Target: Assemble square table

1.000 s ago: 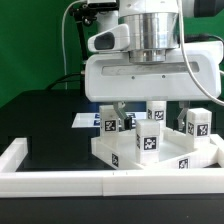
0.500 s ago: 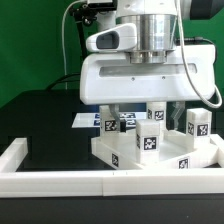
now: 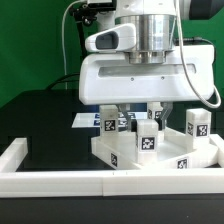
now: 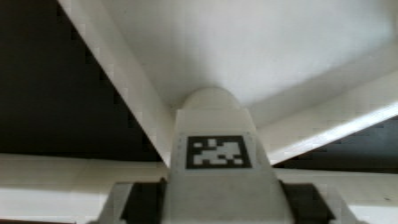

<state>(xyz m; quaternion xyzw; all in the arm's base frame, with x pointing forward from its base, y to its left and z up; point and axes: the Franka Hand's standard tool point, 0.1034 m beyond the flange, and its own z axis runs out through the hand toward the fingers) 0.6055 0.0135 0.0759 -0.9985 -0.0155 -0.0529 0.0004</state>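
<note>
The white square table slab (image 3: 125, 150) lies on the table with white tagged legs standing on it: one at the exterior view's left (image 3: 108, 122), one in front (image 3: 148, 140), one at the right (image 3: 195, 124). My gripper (image 3: 137, 112) hangs low over the slab's front corner, its fingers down among the legs. In the wrist view my gripper (image 4: 226, 205) has a dark pad tight against each side of an upright tagged leg (image 4: 221, 130). The slab (image 4: 160, 60) and its raised rim lie below that leg.
A long white border wall (image 3: 60, 180) runs along the front and up the exterior view's left side. The marker board (image 3: 84, 120) lies flat behind the slab. The arm's wide white hand (image 3: 150, 75) is above the slab.
The hand has closed its fingers on one of the legs.
</note>
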